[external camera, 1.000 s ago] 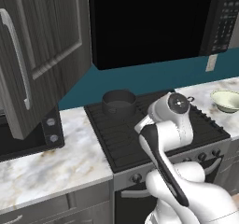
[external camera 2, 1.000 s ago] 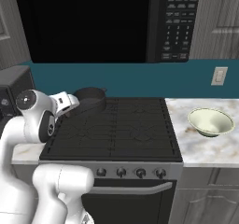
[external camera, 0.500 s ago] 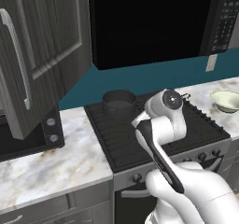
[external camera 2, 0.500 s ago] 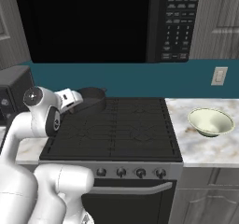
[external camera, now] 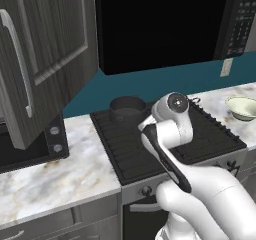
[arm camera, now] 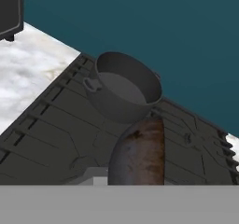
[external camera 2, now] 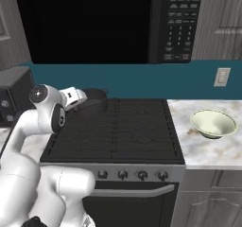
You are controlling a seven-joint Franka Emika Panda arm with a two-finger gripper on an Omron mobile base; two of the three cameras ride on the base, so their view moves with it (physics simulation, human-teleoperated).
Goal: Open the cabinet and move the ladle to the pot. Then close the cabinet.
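Ladle in hand, and the carry is on: the hand view has a worn, rust-flecked shape rising from the bottom edge, which I take for the ladle clamped in the narrow-set gripper. The fingertips themselves are hidden behind it, so the grip is judged from how the ladle sits right in front of the camera. The pot stands just ahead of it, empty, on the back left of the stove, near the teal wall. From the right base view the hand is still short of the pot, well above the left burners. The cabinet door hangs open at upper left in the left base view, its silver handle facing us.

So this is the second step, delivery. Next move, as I read it: bring the ladle over the pot's rim and let go inside. The risk is clipping the rim or the side handle. After that, the door wants closing.
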